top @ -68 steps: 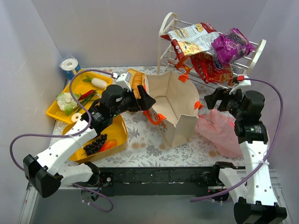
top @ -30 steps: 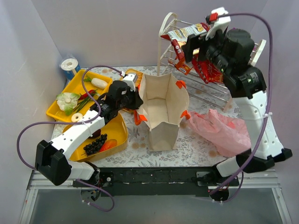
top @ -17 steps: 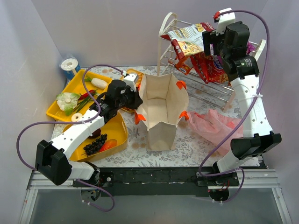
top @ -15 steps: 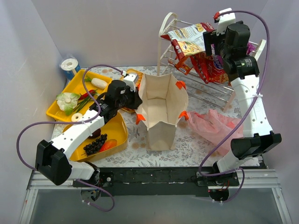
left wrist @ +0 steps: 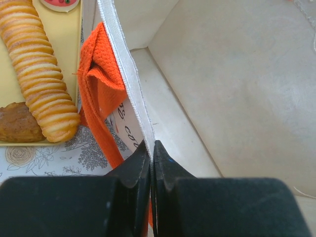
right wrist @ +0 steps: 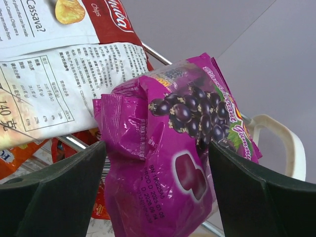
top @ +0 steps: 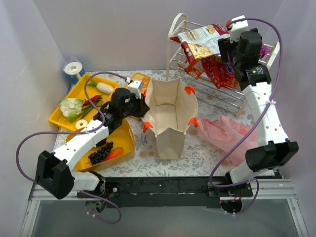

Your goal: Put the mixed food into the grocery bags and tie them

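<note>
Closing the wide-open right gripper point(right wrist: 157, 148), straddling the purple packet point(right wrist: 192, 118) on the wire rack point(top: 224, 96), squarely across its middle, then lifting clear of the wires, with the left gripper point(left wrist: 151, 148) pinched shut on the rim of the beige tote point(top: 170, 136)

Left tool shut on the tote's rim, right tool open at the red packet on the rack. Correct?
One slip: the right tool is open at the purple packet, not a red one, as the right wrist view shows. The rest holds: the left tool is shut on the rim of the tote, and the packet lies on the rack.
</note>
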### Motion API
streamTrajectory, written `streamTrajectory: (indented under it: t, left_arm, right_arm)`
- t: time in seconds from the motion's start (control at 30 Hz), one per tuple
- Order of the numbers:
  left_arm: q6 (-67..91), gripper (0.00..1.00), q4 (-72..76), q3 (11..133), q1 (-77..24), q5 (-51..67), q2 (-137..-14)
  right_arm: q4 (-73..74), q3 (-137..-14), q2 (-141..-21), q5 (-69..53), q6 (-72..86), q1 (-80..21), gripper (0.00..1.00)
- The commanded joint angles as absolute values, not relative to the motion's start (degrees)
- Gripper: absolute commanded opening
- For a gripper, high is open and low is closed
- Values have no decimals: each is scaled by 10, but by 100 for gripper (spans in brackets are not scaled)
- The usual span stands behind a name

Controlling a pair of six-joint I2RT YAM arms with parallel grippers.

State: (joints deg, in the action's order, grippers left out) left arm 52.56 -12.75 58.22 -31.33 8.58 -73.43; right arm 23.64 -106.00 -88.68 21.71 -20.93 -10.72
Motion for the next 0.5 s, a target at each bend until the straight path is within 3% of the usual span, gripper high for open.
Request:
streamTrajectory:
  t: [0.0,0.13,0.2,0.47]
  left_arm:
    - [526,0,-101,571,-312,92,-693]
    - [524,0,-103,570,-312,87,-689]
    - [523,0,-102,570,-312,86,-687]
    - [526,0,-100,568,-312,89,-686]
  right_arm:
    - [207,-1059,-875,246,-197,-101,83]
    - [210,-1068,-879,284,-206,-101,64]
    - [217,-1068,-885,300,-209,-98,62]
    - [250,-1104,-889,272,-207,-94,12]
